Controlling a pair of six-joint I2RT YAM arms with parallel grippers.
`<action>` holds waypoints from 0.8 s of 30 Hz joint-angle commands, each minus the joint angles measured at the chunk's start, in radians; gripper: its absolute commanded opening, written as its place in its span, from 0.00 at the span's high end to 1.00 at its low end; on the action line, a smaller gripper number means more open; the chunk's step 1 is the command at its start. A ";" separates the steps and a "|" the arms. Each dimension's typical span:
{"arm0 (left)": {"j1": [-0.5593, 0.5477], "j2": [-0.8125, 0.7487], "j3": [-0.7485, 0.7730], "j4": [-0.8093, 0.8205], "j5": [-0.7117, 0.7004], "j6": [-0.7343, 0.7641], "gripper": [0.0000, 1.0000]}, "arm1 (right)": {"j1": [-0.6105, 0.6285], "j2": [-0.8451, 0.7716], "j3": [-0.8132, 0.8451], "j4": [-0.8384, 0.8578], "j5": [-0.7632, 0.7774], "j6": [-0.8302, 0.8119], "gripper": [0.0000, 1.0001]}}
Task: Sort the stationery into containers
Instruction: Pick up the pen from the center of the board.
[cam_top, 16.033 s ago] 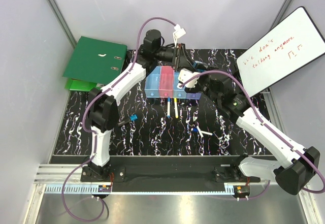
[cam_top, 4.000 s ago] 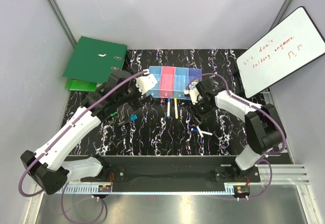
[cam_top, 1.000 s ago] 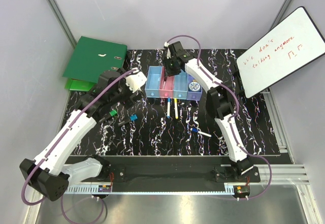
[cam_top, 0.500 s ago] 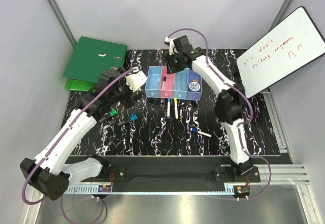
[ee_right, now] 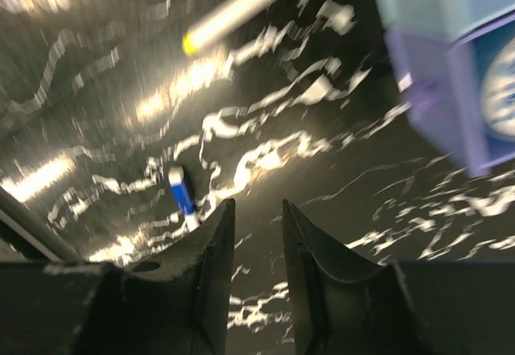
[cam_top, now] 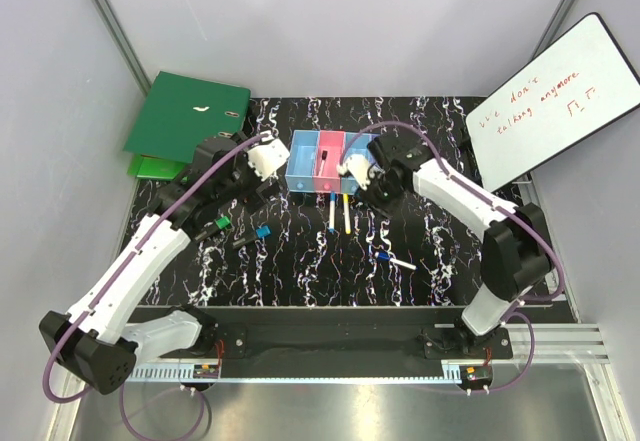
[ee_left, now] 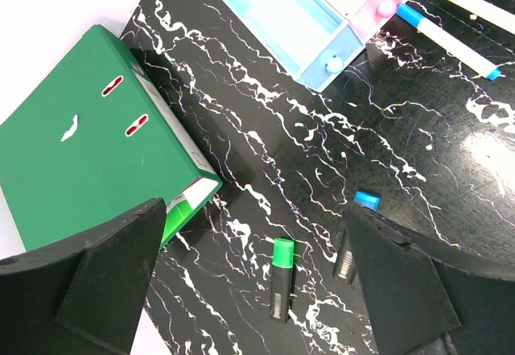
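The black marbled bench [cam_top: 300,261] carries a green ring binder [cam_top: 185,118] at its far left corner. The row of containers [cam_top: 320,164] sits mid-bench toward the far edge. The left end effector [ee_left: 265,307] hangs wide open, empty, above a green highlighter [ee_left: 281,278]. The right end effector [ee_right: 256,234] hovers nearly closed, gripping nothing, beside the violet bin [ee_right: 451,89]. Blue-capped [cam_top: 331,212] and yellow-capped [cam_top: 346,213] pens lie just before the containers.

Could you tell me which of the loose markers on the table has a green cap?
The short black-bodied marker with the green cap, lying nearest the green binder; the one beside it has a blue cap, and the two by the bins are white-bodied.
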 commanded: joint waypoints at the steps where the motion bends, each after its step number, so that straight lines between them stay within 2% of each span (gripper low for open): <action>1: 0.005 0.006 0.057 0.030 0.023 -0.011 0.01 | 0.035 -0.015 -0.114 0.021 0.054 -0.085 0.62; 13: 0.003 0.032 0.092 0.021 0.023 -0.011 0.01 | 0.150 -0.104 -0.365 0.102 0.078 -0.088 0.57; 24: 0.003 0.037 0.101 0.023 0.023 -0.020 0.01 | 0.169 -0.081 -0.400 0.159 0.075 -0.084 0.55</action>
